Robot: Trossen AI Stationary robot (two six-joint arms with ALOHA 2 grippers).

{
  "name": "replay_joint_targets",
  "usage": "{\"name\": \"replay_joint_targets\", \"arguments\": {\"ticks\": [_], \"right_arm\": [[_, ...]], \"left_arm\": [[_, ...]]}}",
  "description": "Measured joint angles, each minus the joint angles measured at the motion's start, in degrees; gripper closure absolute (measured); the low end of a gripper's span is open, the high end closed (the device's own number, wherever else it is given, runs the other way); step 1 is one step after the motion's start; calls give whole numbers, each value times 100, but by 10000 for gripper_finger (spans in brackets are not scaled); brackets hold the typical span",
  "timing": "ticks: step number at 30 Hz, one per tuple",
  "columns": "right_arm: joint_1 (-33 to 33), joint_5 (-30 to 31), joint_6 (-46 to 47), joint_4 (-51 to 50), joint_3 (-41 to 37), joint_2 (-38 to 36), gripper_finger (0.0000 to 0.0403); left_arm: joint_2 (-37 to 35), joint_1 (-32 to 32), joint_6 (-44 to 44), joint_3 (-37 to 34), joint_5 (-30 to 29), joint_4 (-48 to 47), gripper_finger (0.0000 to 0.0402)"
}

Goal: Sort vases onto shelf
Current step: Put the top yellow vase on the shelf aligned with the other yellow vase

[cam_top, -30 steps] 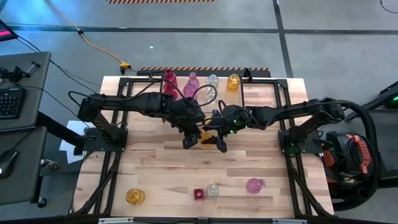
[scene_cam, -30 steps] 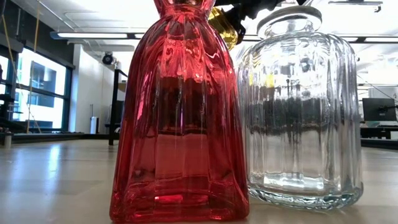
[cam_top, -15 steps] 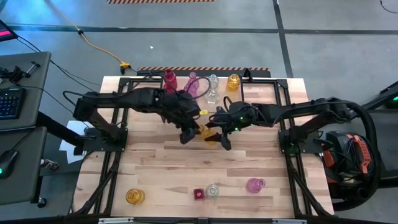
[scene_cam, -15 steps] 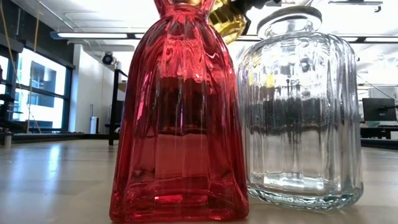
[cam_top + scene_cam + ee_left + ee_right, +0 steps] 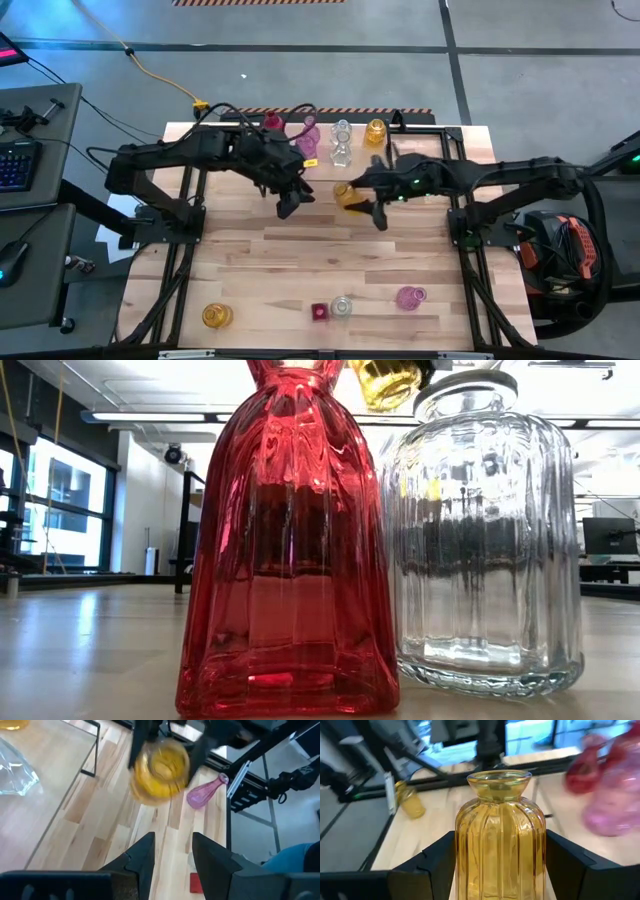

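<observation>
A yellow vase [image 5: 500, 835] is held in the right tool [image 5: 368, 201] above the desk [image 5: 250, 270], near the shelf [image 5: 420, 150]; the left tool [image 5: 287, 203] hangs empty, narrowly parted. The vase could knock over the clear vase [image 5: 341, 140] (or its pink neighbour [image 5: 308, 137]) crowding the shelf if lowered carelessly.

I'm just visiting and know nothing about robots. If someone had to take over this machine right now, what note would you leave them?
Right claw: shut on a yellow vase, held above mid-table.
Left claw: open and empty, near the shelf's front edge.
On the shelf at the far end: two red vases, two pink vases, two clear vases and a yellow one.
At the near table edge: another yellow vase, a small red vase, a clear vase and a pink vase.
Left to do: shelve the held vase, then those four.
</observation>
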Motion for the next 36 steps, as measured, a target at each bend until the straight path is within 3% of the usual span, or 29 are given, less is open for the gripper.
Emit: {"name": "replay_joint_targets", "arguments": {"ticks": [16,30,36], "right_arm": [[-312,1759,-365,-1020,-4,-1805,178],[-374,1894,-506,-1332,-14,-1885,178],[-517,1900,-601,-1656,-24,-2341,178]], "left_arm": [[-463,-4,-72,-2,7,-20,282],[-615,-10,-151,-9,15,-59,282],[-614,-10,-156,-9,13,-59,282]]}}
